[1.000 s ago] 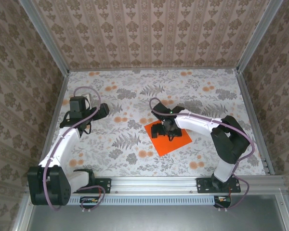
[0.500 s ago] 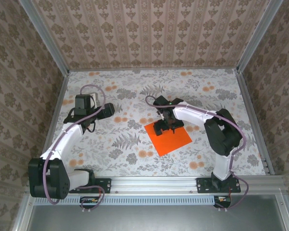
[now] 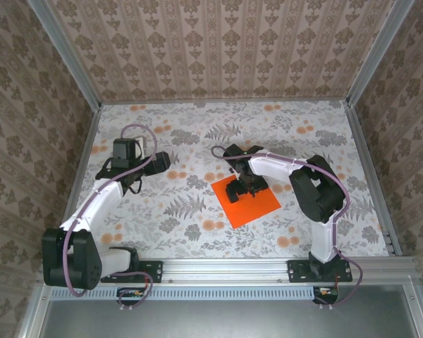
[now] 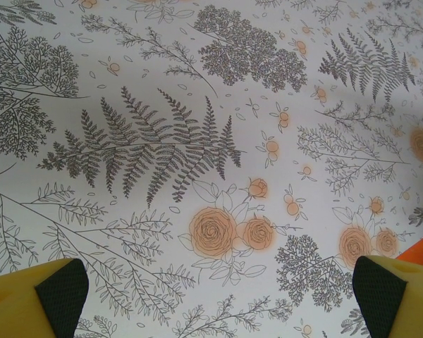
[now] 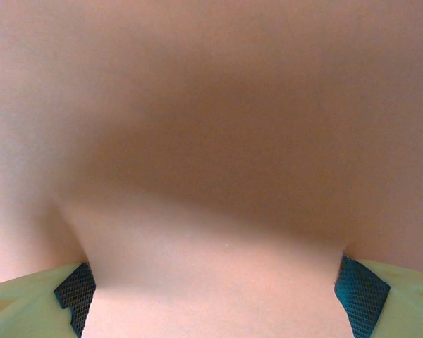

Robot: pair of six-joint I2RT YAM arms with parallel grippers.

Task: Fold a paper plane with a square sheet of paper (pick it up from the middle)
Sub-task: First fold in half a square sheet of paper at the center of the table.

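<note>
Matt orange paper, printed tablecloth

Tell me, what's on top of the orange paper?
The right gripper hangs low over the square sheet of paper, near its middle, jaws wide apart. The paper beneath it is covered, so touching can't be judged. Nothing else lies on it.

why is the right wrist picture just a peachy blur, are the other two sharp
Right wrist view: very close to the orange sheet, so out of focus and washed to peach, with a dark shadow band; left wrist view: tablecloth print crisp; top view: sharp, evenly lit, right gripper low over the sheet.
</note>
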